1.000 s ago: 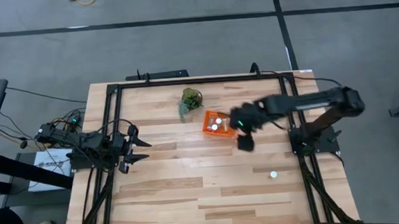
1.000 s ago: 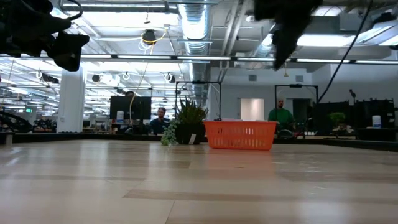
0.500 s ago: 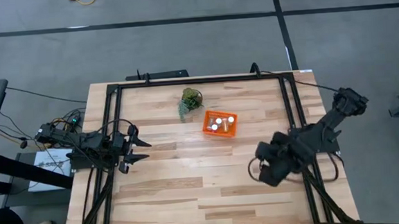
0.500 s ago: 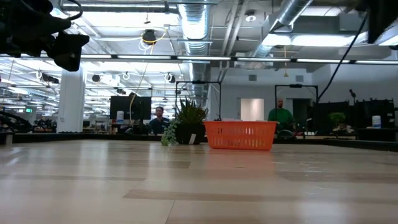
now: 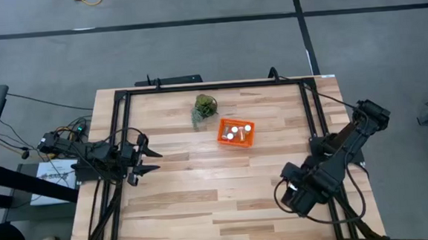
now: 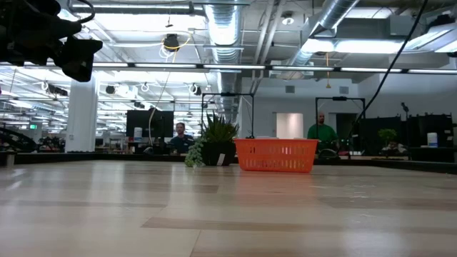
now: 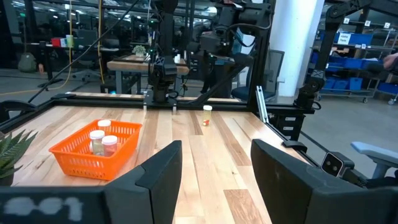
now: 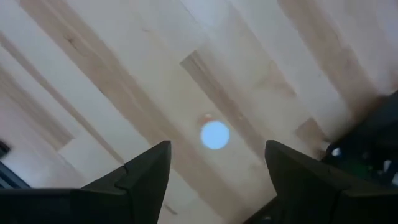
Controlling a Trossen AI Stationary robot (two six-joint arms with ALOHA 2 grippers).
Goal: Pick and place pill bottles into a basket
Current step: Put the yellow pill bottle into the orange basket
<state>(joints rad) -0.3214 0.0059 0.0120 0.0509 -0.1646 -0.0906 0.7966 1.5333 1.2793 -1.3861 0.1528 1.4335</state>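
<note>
The orange basket (image 5: 222,137) stands mid-table and holds three white-capped pill bottles (image 5: 237,131); it also shows in the low view (image 6: 275,155) and the left wrist view (image 7: 74,158). One more pill bottle (image 8: 215,135) stands upright on the wood near the table's near right corner, also seen in the left wrist view (image 7: 207,112). My right gripper (image 8: 217,155) hangs open above it, pointing down, with a finger on either side and clear of it; in the high view my right gripper (image 5: 289,197) hides the bottle. My left gripper (image 5: 148,157) is open and empty at the table's left edge.
A small green plant (image 5: 204,109) stands just beyond the basket's far left corner. A black frame (image 5: 197,88) runs along the table's edges. Bare wood lies between the basket and the near edge. People sit and stand in the room far behind the table.
My right gripper has swung from beside the basket toward the table's near right corner and now hangs over the lone bottle. The basket and the bottles in it have kept still.
</note>
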